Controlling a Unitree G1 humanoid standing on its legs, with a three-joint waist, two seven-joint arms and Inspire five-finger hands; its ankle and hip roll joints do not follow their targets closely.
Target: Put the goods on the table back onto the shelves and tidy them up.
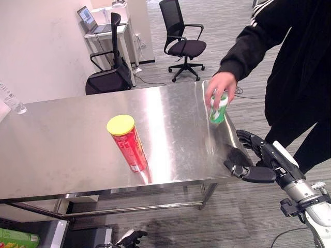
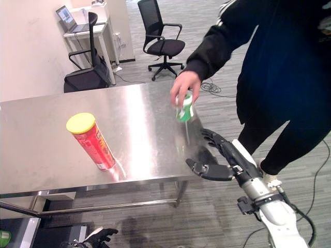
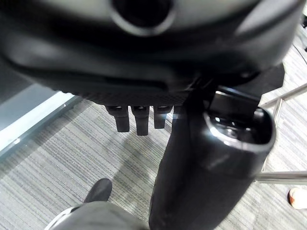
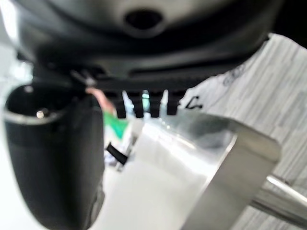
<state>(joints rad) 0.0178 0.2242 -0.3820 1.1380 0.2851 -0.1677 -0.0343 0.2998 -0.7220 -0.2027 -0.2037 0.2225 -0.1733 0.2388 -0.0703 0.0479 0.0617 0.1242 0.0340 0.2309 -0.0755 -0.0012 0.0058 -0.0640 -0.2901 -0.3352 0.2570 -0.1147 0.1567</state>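
A red tube can with a yellow lid (image 1: 128, 143) stands upright on the steel table (image 1: 62, 150), near its front edge. At the table's right end a person's hand (image 1: 219, 86) grips a green can (image 1: 218, 110) from above. My right hand (image 1: 252, 161) hovers open at the table's front right corner, fingers spread and thumb out, a short way from the green can and holding nothing. The right wrist view shows its fingers (image 4: 144, 108) over the table corner (image 4: 201, 163), with the green can (image 4: 115, 125) beyond. My left hand (image 1: 129, 238) hangs open below the table, over the carpet (image 3: 57, 163).
The person in dark clothes (image 1: 289, 77) stands at the table's right end. A clear plastic bottle (image 1: 12, 100) sits at the far left edge. Two office chairs (image 1: 182, 41) and a desk with a laptop (image 1: 92, 20) stand behind. A green package (image 1: 18, 238) lies low at left.
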